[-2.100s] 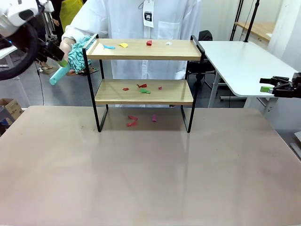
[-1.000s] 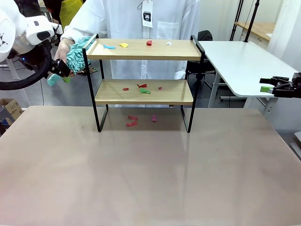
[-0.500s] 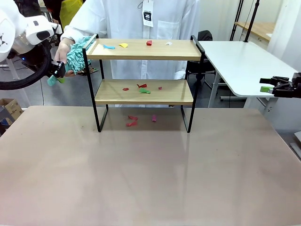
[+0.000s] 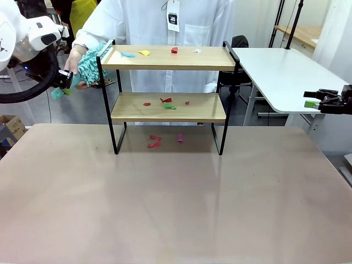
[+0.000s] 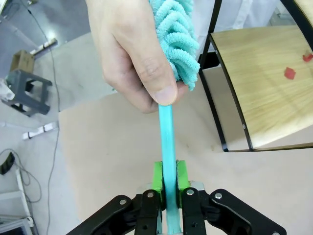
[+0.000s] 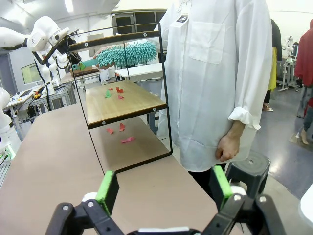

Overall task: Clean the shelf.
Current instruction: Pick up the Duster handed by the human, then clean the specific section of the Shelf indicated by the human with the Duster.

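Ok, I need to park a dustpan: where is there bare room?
The table in front of the shelf is bare right to its near edge. The lower board's right end is free too. Crowded: coloured scraps under the shelf and along the top board.

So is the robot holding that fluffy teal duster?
Yes, the left gripper is shut on the handle of the duster, while a person's hand holds it too.

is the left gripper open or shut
Shut: left gripper clamps the duster handle between its pads; a person's hand also holds it.
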